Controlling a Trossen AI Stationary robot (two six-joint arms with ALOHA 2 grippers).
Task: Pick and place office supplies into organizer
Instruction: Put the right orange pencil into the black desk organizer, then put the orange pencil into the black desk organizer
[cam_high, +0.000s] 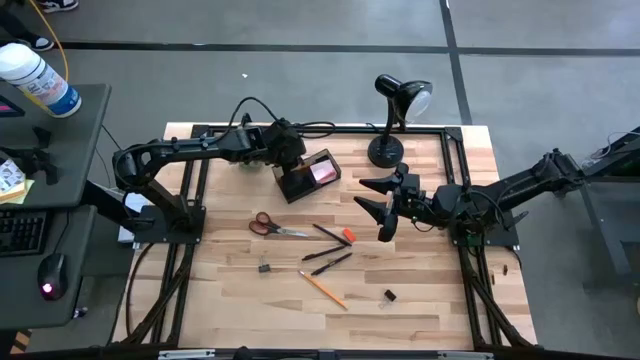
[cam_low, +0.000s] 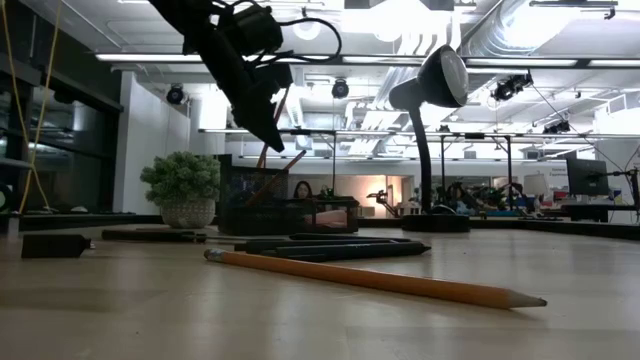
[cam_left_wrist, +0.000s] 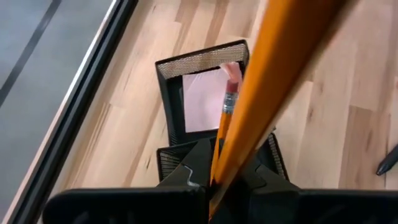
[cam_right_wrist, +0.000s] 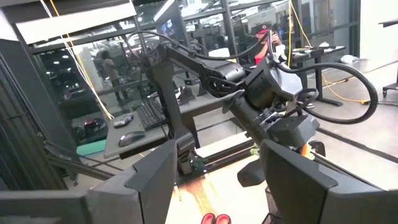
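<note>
Here the left end effector (cam_left_wrist: 214, 186) is clamped on a long orange wooden pencil (cam_left_wrist: 273, 81), poised directly above the small black mesh desk organizer (cam_high: 306, 176) at the back of the wooden bench (cam_high: 420, 310). The pencil's long axis points down — toward the compartment beside the pink sticky-note pad (cam_left_wrist: 204, 99). The right end effector (cam_high: 383, 208), jaws spread and empty, waits near the black desk lamp (cam_high: 395, 118) — farther from the organizer.

Organizer (cam_high: 308, 176): stood left of lamp (cam_high: 392, 120), sticky pad (cam_high: 324, 170) inside.
Scissors (cam_high: 268, 226): lay below organizer (high view), pens (cam_high: 330, 252) to right.
Pencil (cam_high: 323, 289): lay nearest table's (cam_high: 450, 290) front edge.
</note>
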